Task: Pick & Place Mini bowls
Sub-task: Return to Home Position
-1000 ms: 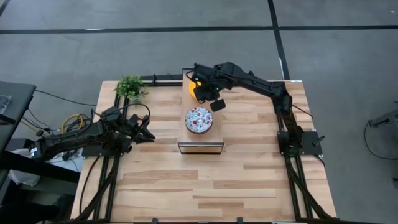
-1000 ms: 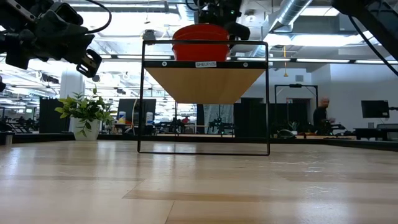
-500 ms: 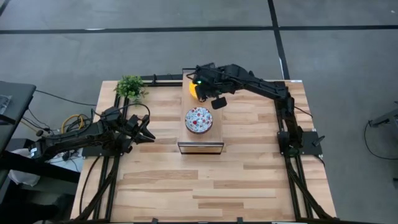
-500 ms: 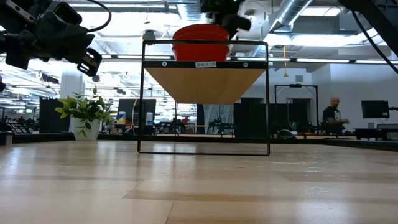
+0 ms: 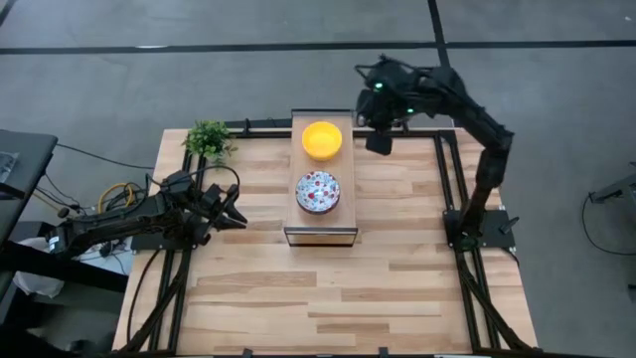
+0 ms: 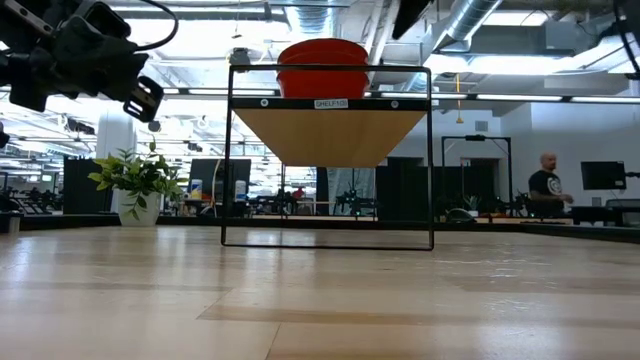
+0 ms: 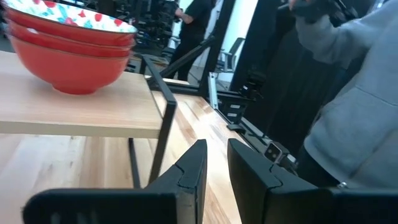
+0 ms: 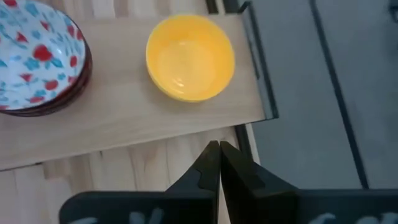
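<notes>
Now, yellow bowl (image 5: 322, 140), floral bowls (image 5: 318, 191), labelled shelf (image 6: 330, 135)

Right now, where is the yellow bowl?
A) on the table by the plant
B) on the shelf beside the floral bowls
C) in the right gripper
B: the yellow bowl sits on the shelf next to the floral bowls; the right gripper is shut and empty.

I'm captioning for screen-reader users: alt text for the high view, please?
Overhead view of a wooden table whose shelf holds a yellow bowl at the far end and a floral bowl nearer. The right gripper hovers off the shelf's far right corner; the left gripper rests at the table's left edge, near a potted plant.
</notes>
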`<state>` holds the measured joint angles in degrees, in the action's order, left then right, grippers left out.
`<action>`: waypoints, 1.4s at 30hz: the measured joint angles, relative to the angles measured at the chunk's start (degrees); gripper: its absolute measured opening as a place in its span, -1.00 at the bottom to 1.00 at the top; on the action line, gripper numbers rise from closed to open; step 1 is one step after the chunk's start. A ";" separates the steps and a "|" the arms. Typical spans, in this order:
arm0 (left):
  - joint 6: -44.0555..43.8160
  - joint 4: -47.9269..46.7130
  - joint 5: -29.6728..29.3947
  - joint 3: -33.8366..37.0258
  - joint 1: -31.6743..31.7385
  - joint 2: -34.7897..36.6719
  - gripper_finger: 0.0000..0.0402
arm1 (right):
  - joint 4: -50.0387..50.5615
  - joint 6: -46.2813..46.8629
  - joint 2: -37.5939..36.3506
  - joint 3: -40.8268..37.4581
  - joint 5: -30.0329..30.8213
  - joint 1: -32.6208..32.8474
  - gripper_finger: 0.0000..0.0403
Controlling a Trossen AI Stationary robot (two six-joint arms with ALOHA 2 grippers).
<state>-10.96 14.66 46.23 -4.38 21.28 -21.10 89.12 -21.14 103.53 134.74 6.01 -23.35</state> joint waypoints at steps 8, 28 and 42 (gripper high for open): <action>-0.02 0.42 3.19 0.00 0.00 0.00 -0.69 | -0.12 2.16 -5.30 -0.02 -0.04 -0.02 -1.00; -4.51 5.17 3.13 0.00 -0.02 0.00 -0.69 | -33.87 9.37 -18.75 -46.32 -7.60 6.11 -1.00; -4.46 6.45 3.13 0.00 -0.02 0.00 -0.69 | -54.00 21.21 -43.83 -74.33 -9.13 6.11 -1.00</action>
<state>-15.42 21.10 49.36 -4.38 21.26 -21.10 35.12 0.07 59.70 60.40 -3.12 -17.23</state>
